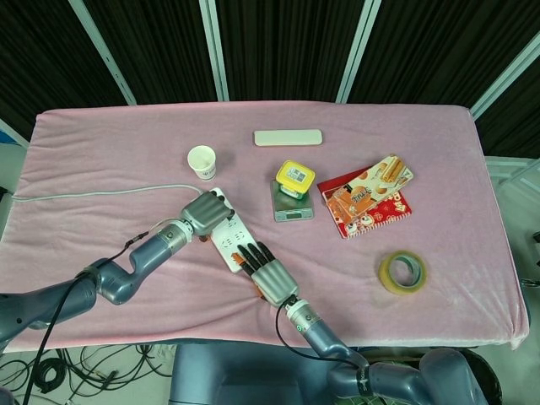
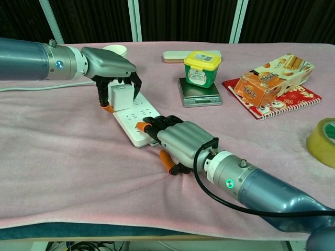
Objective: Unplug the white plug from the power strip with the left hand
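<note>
1. Seen from the head view, the left hand (image 1: 202,213) covers the far end of the power strip (image 1: 228,245); the right hand (image 1: 268,275) rests flat on its near end.
2. Closer, in the chest view, the left hand's fingers (image 2: 137,83) pinch the white plug (image 2: 120,96) directly beneath the palm, apparently seated in the strip, which runs lengthwise toward the right hand.

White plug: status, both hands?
Left hand grips white plug, seated in power strip. Right hand presses strip's near end. Nothing in the way.
</note>
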Robot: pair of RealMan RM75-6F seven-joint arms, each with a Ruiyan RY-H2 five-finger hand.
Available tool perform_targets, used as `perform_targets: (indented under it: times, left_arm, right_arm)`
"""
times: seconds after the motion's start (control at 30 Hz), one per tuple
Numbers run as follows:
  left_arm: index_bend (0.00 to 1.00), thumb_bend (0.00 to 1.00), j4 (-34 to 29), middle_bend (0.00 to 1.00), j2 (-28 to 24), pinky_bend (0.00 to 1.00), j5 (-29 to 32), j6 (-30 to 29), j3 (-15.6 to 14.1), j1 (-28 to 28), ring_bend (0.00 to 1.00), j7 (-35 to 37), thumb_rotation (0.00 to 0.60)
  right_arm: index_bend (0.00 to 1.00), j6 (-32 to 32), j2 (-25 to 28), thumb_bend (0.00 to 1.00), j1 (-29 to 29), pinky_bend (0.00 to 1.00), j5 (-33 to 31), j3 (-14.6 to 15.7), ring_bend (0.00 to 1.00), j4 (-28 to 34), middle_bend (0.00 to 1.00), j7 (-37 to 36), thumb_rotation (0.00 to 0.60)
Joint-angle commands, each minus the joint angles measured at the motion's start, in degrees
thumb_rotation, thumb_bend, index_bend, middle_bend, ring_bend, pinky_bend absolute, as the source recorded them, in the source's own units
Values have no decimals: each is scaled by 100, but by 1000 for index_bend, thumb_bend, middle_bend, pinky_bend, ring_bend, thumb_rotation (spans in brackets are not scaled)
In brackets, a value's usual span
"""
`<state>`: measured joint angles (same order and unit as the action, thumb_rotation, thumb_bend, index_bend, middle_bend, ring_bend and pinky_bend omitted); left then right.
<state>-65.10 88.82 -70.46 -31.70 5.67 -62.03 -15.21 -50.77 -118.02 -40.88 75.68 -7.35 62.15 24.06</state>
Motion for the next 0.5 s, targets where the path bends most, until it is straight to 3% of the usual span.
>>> perform_targets:
  times: [0.03, 0.17, 0.5]
  left_arm:
    - [681, 736, -71, 678, 13, 314, -78, -273, -12, 125, 268, 51, 600]
    - [687, 736, -123, 686, 1, 337, -227, -544, -27, 284, 276, 313, 600]
    - [693, 736, 184, 693, 128, 368, -883, -1214, -171, 736, 286, 1803, 600]
  right_arm:
    - [0, -21, 27, 562, 7, 22, -1, 0, 114, 32, 106, 4, 600]
    - [0, -48, 54, 562, 21, 22, 3, 15, 114, 64, 106, 21, 600]
    - [0, 171, 171, 562, -13, 30, -103, 72, 115, 180, 106, 90, 600]
